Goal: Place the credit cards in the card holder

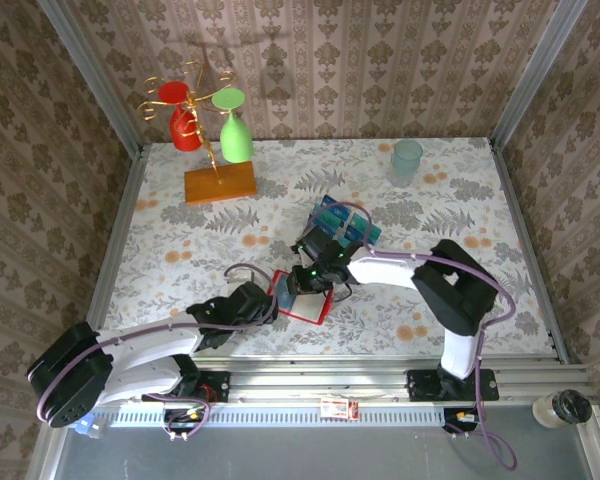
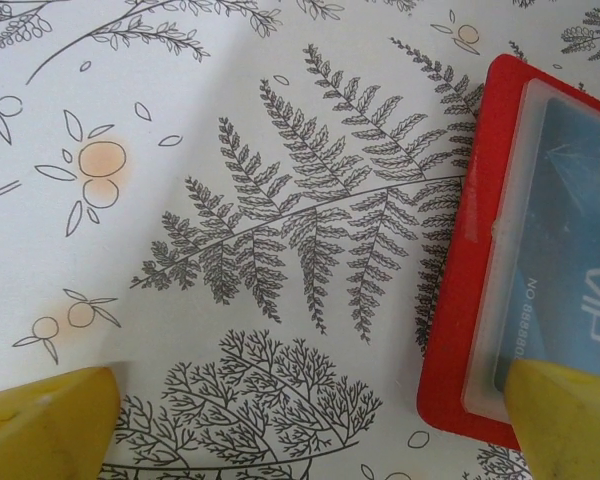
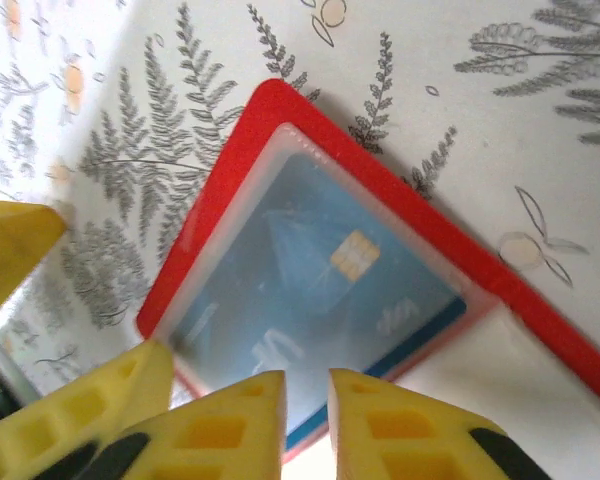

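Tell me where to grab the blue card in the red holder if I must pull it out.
Pinch the bare blue strip of the card that pokes out past the clear sleeve, coming in from the sleeve's open side, where the right gripper is. The rest lies flat under the sleeve in the red holder, so no other edge looks free.

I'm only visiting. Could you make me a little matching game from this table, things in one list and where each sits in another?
Things:
1 card holder
2 blue card
3 pale cup
4 green glass

Places:
a hanging on the glass stand
b standing at the far right of the table
c tucked inside the card holder
d lying flat near the table's front edge

Pairs: 1-d, 2-c, 3-b, 4-a
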Robot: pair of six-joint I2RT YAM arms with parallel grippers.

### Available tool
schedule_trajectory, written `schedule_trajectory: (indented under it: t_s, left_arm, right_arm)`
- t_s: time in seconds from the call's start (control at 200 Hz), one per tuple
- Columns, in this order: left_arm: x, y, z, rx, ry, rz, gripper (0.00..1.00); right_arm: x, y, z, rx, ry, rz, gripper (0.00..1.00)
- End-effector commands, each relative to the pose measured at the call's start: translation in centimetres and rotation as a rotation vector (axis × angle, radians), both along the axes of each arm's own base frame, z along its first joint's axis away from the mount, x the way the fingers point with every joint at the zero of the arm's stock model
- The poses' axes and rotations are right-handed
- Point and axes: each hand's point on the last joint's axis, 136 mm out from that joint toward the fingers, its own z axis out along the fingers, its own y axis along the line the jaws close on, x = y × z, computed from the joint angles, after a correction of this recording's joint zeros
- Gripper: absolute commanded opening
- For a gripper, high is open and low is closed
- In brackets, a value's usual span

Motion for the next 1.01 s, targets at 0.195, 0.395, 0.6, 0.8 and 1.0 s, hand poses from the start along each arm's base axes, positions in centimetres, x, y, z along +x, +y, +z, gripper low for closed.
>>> schedule_trajectory:
  t_s: [0.195, 0.395, 0.6, 0.8, 1.0]
  left_arm:
    - [0.8, -0.2, 2.0, -0.003, -0.033, 0.008, 1.0]
    - [1.3, -0.5, 2.7, -0.007, -0.043, 0.003, 1.0]
    - [1.4, -0.4, 2.7, -0.002, -0.037, 0.003, 1.0]
    - [1.4, -0.2, 2.7, 0.005, -0.035, 0.004, 1.0]
    - [1.3, -0.1, 2.5, 0.004, -0.031, 0.008, 1.0]
  right_arm:
    - [-1.7, -8.7, 1.6, -0.224, -0.107, -0.163, 0.52]
    - [-3.5, -9.6, -0.6, -0.257, -0.062, -0.161, 0.67]
    - [-3.6, -9.4, -2.4, -0.271, -0.036, -0.154, 0.43]
    - [-2.2, -10.8, -2.1, -0.315, -0.061, -0.162, 0.03]
    - [-1.5, -11.7, -1.0, -0.303, -0.07, -0.147, 0.27]
